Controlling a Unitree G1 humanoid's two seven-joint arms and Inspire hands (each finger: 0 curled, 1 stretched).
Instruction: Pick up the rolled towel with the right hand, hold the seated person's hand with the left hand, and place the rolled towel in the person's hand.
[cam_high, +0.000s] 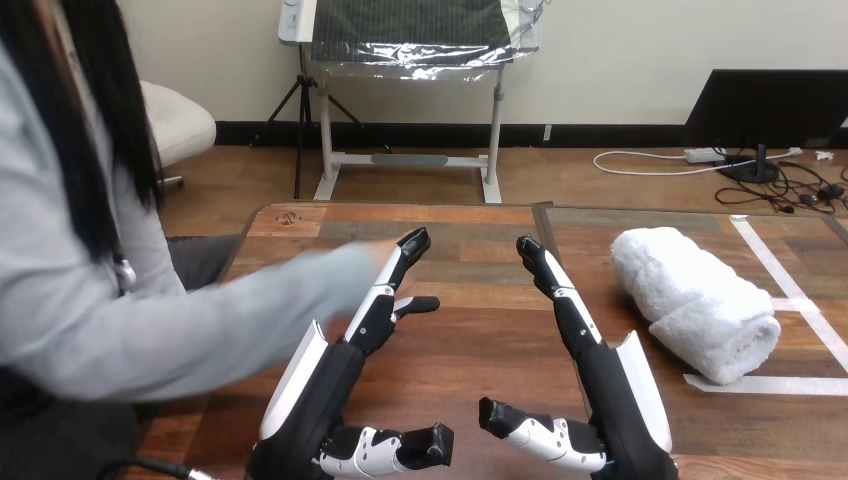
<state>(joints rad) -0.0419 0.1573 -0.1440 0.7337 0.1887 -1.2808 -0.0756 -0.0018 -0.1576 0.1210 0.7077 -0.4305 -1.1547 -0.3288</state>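
Observation:
The white rolled towel (695, 300) lies on the wooden table (480, 340) at the right, a little to the right of my right hand (610, 390) and apart from it. That hand is open, fingers straight and pointing away from me, thumb out to the side. My left hand (330, 390) is open too, fingers stretched forward. The person's arm in a grey sleeve (250, 310) reaches in from the left. Its blurred end lies by my left hand's fingers (385, 295); I cannot tell whether they touch.
White tape strips (790, 290) mark the table around and beyond the towel at the right. The person sits close at the table's left side. Bare wood lies between my two hands and ahead of them.

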